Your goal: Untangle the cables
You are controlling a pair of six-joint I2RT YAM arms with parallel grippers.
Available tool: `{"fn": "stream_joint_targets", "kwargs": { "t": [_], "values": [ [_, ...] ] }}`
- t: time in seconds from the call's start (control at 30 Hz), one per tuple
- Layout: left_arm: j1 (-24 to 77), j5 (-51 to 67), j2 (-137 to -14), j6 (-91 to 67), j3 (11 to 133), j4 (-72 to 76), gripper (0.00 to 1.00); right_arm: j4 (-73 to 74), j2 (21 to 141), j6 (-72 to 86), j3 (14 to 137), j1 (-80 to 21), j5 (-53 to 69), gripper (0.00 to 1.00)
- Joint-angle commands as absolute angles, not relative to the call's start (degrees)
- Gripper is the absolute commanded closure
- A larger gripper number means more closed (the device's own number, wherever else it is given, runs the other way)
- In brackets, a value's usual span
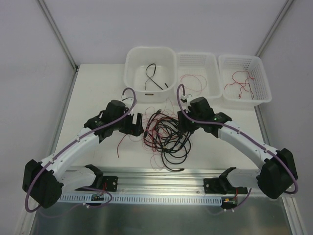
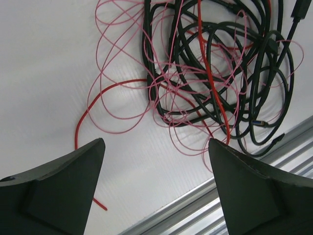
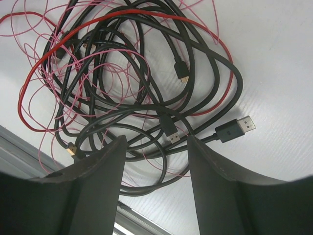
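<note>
The cables [image 1: 164,139] lie in one tangled heap at the table's middle: thick black cables [image 2: 244,73] with plug ends, a thicker red wire [image 3: 25,93] and thin pink-red loops [image 2: 117,58]. A black USB plug [image 3: 235,129] sticks out of the heap's edge. My left gripper [image 1: 138,124] is at the heap's left side, open, and in its wrist view [image 2: 155,142] only bare table and a few thin loops lie between the fingers. My right gripper [image 1: 182,123] is at the heap's right side, open with a narrower gap; in its wrist view [image 3: 156,139] black cable loops lie between the fingers.
A white tub [image 1: 134,68] at the back holds a black cable [image 1: 155,78]. Two white baskets [image 1: 211,68] [image 1: 261,83] to its right hold thin red wires. A metal rail [image 1: 161,172] runs along the near table edge, just below the heap.
</note>
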State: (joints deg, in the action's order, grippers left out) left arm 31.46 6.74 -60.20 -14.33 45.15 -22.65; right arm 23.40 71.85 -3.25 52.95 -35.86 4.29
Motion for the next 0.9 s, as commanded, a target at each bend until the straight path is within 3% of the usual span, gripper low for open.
{"fn": "stream_joint_targets", "kwargs": {
  "t": [0.0,0.1,0.33,0.43,0.67,0.87],
  "values": [
    [32.78,9.41,-63.89,-16.0,50.79,-20.39,0.15,20.13,71.11,-2.73,53.1,-36.47,3.43,0.44],
    [36.2,6.95,-68.1,-15.64,54.83,-20.39,0.28,19.25,69.62,-1.67,50.37,-37.0,2.82,0.44],
    [40.69,4.14,-81.01,-15.47,64.67,-20.48,0.34,21.09,61.37,-1.49,45.98,-37.71,-1.48,0.4],
    [41.4,3.6,-85.5,-15.9,66.79,-20.48,0.35,22.05,57.49,-2.02,44.22,-37.79,-4.65,0.28],
    [42.01,1.5,-92.37,-16.08,69.61,-20.57,0.56,24.61,47.91,-2.99,41.84,-37.79,-9.84,0.16],
    [42.63,1.76,-95.8,-16.0,71.45,-20.65,0.72,24.87,44.39,-3.25,40.26,-37.71,-10.37,0.14]
  ]
}}
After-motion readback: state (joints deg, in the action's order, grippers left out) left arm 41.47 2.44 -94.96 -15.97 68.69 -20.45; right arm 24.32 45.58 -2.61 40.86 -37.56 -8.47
